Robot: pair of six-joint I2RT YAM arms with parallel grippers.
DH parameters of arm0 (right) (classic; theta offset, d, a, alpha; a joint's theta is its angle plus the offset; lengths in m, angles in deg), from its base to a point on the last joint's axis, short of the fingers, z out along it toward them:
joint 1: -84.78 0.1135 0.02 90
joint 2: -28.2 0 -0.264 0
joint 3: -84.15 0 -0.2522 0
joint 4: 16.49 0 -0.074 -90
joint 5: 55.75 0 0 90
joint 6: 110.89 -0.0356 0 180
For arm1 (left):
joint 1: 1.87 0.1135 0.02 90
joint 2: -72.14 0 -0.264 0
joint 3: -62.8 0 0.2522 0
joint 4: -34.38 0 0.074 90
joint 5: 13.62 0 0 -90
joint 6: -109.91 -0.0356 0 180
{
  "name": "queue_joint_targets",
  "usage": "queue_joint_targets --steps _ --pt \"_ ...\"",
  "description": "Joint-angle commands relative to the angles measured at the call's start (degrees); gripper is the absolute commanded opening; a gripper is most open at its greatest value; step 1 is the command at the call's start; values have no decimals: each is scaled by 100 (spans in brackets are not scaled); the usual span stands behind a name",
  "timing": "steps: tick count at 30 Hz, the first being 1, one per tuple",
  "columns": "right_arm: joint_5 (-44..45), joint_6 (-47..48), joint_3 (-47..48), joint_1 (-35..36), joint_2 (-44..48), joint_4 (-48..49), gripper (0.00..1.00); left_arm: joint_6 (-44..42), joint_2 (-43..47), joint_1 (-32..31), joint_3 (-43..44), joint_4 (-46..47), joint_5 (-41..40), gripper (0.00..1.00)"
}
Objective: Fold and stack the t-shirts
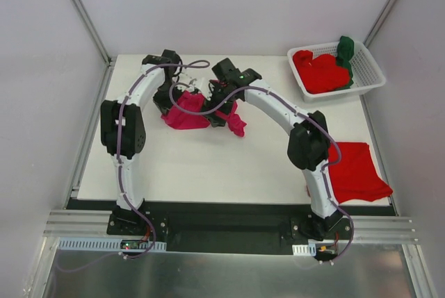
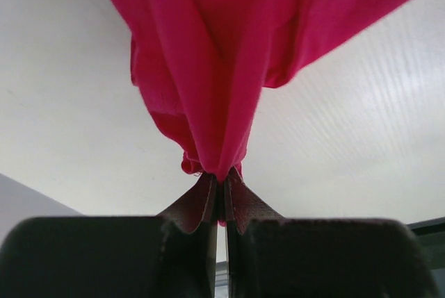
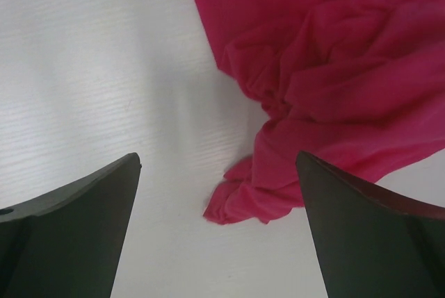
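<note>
Top external view: both arms reach to the far middle of the white tabletop (image 1: 208, 166) and meet over a crumpled pink t-shirt (image 1: 186, 117).
Left gripper (image 2: 221, 181): closed tight on a gathered fold of the pink t-shirt; the cloth fans out from the pinched tips.
Right gripper (image 3: 217, 158): jaws spread wide and holding nothing, over the pink t-shirt; a bunched end of it lies between the jaws, nearer its right finger.
Pink t-shirt: partly on the tabletop, loose and wrinkled, not folded.
Basket (image 1: 368, 69): white and slotted, at the far right corner of the tabletop.
Basket contents: heaped red t-shirts (image 1: 320, 72), with a dark green t-shirt (image 1: 345, 51) at the far side, rising above the rim.
Folded red t-shirt (image 1: 354, 169): lies flat at the near right edge of the tabletop, well apart from the pink one.
</note>
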Motion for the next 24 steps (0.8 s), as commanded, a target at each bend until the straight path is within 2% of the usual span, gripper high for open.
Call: queue_joint_targets --steps 1,5,8,12,16,21,24 --pt "275 282 -52 99 155 1310 98 38 -359 207 443 -480 -544 0" --pt "294 598 -97 239 50 1901 98 47 -615 269 461 -576 -729 0" --pt "-83 616 95 284 -134 2043 98 47 -808 330 496 -664 -861 0" --pt "-540 660 814 293 -625 1403 96 109 -896 506 636 -734 -932 0" --pt "-910 713 1011 336 -873 918 95 135 -896 612 768 -831 -897 0" --pt "-261 1012 1037 372 -1119 716 95 135 -852 638 777 -857 -818 0" --pt "948 1082 940 275 -1260 645 95 153 -835 638 804 -849 -730 0"
